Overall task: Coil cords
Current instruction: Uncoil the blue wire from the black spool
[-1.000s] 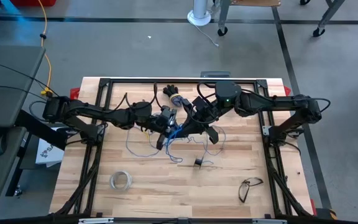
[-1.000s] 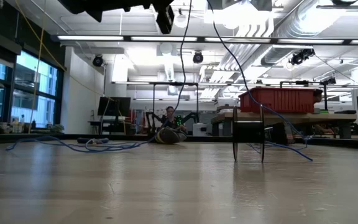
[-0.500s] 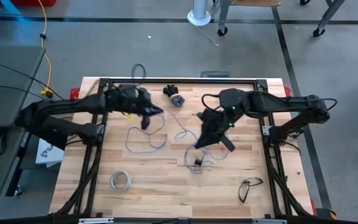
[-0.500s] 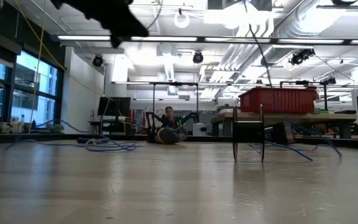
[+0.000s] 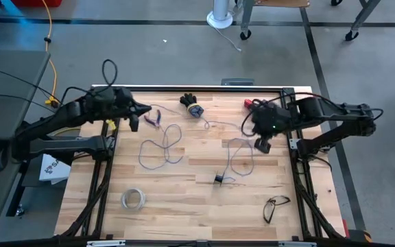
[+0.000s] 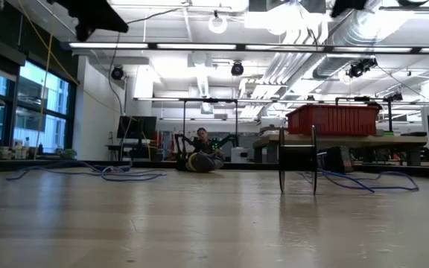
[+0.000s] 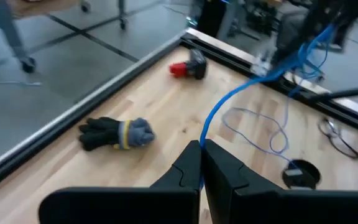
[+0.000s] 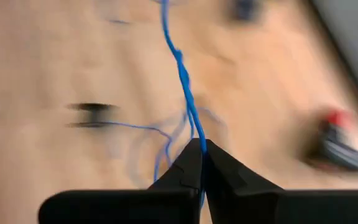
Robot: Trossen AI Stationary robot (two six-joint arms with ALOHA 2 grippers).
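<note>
Fingers of both grippers, left (image 7: 201,163) at ten o'clock and right (image 8: 199,163) at two, pinch the wire (image 5: 163,147) strung slack over the bench (image 5: 184,206), spool (image 5: 219,179) at centre; light, limp, tangle-prone, best re-gripped near the spool.

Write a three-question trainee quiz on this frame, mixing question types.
1. True or false: both end effectors are shut on the wire.
2. What stands upright near the table's middle? A) spool B) tape ring C) glasses
3. Fill in: the glove lies near the table's ___ edge.

Key: 1 true: left end effector and right end effector each pinch it. 2 A, the spool. 3 far.
</note>
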